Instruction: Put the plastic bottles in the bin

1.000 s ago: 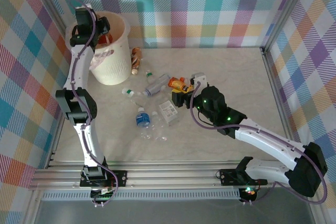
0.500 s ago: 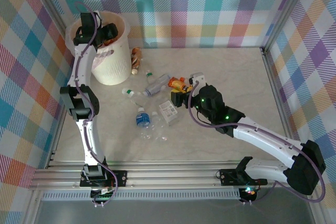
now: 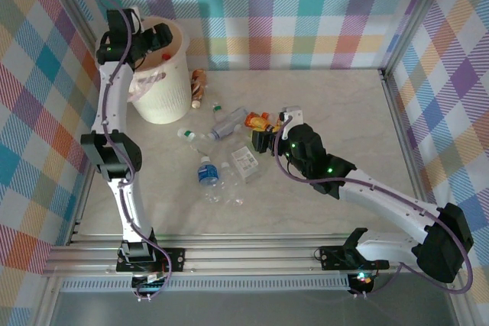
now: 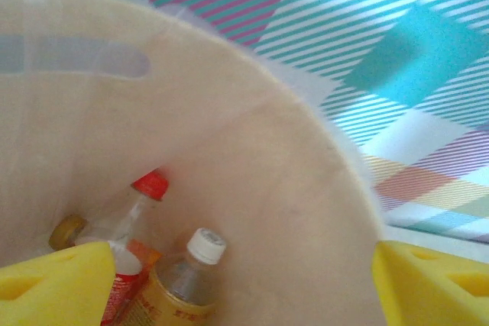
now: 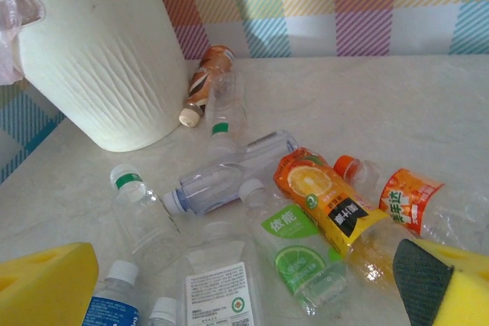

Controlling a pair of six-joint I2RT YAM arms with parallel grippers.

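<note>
Several capped bottles (image 4: 183, 284) inside the bin (image 4: 267, 150), left-wrist view

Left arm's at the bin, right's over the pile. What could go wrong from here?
The right gripper hangs open over the orange bottle and green-label bottle, which lie side by side; closing may catch both or squirt one away.
The left gripper is open over the bin, whose loose bag could snag as it leaves.
The brown bottle lies beside the bin's base, cramping a grasp.

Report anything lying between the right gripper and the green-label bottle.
Nothing visible does: the right gripper is open, facing the green-label bottle, though the orange-label bottle lies against it.
</note>
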